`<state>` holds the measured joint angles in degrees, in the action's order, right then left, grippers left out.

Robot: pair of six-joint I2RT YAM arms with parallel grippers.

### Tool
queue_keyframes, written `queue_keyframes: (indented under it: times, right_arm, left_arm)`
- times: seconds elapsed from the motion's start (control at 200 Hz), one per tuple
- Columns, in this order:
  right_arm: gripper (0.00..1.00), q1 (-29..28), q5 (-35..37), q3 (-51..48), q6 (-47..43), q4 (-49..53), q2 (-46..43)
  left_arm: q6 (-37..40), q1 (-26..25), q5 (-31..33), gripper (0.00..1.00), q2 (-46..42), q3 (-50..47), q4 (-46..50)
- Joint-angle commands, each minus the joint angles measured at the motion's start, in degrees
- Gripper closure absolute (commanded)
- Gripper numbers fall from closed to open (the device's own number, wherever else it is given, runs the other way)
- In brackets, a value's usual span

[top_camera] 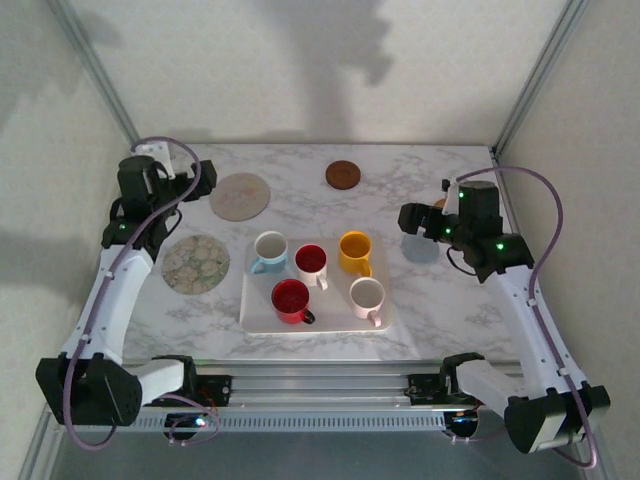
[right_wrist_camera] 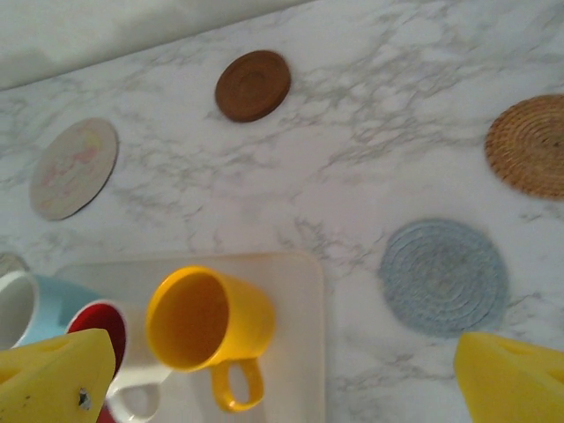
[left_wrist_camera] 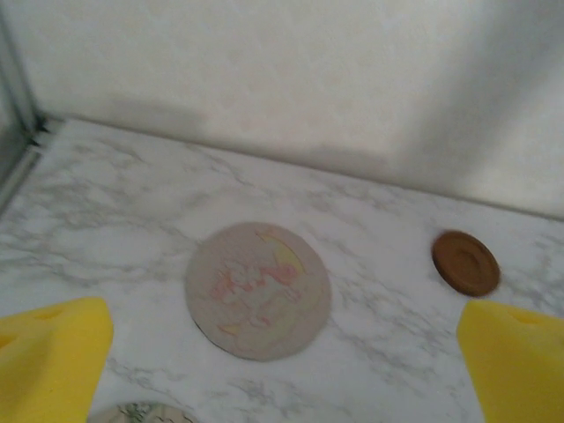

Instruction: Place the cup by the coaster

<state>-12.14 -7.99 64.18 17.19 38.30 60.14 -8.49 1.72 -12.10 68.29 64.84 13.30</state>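
Several cups stand on a white tray (top_camera: 262, 318): a light blue one (top_camera: 268, 250), a white one with a red inside (top_camera: 312, 262), a yellow one (top_camera: 355, 252), a red one (top_camera: 291, 300) and a white one (top_camera: 367, 296). Coasters lie around it: pink (top_camera: 240, 196), brown (top_camera: 342, 174), green patterned (top_camera: 196, 263), woven blue (right_wrist_camera: 443, 276) and rattan (right_wrist_camera: 529, 145). My left gripper (top_camera: 200, 178) hangs open over the pink coaster (left_wrist_camera: 257, 289), holding nothing. My right gripper (top_camera: 410, 218) is open and empty, high above the table, near the woven blue coaster.
White walls and metal frame posts close in the marble table at the back and sides. Bare marble lies between the tray (right_wrist_camera: 295, 291) and the brown coaster (right_wrist_camera: 253, 85), and along the tray's right side.
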Motion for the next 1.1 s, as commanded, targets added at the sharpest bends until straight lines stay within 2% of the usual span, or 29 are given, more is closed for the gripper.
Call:
queue_keyframes:
  times: [0.0, 0.135, 0.29, 0.561, 0.841, 1.096]
  right_arm:
    - [0.01, -0.5, -6.2, 4.8, 0.2, 6.0, 0.8]
    - [0.01, -0.7, -9.5, 7.6, 0.3, 7.3, 3.2]
    - [0.01, -1.4, -11.0, 8.6, 2.0, 7.0, 5.6]
    - [0.01, -3.3, -12.1, 8.5, 4.2, 6.7, 8.7]
    - [0.01, -6.3, -10.8, 3.3, 10.4, -5.3, 7.6]
    - [0.01, -7.2, -8.2, -0.5, 13.3, -12.0, 6.9]
  left_arm:
    - [-1.5, 0.1, -6.4, 0.0, 2.4, 5.8, 5.7]
    - [-0.4, -1.6, -3.2, 0.0, 7.7, 11.9, 12.0]
    - [-0.4, -4.4, 0.3, 0.0, 12.5, 14.8, 15.5]
    - [-0.6, -7.6, 0.0, 0.0, 24.9, 21.2, 19.4]
    - [-0.7, -8.9, 1.0, 0.02, 37.6, 28.8, 21.1]
    - [-0.5, -10.6, 2.0, 0.05, 49.3, 38.1, 25.2]
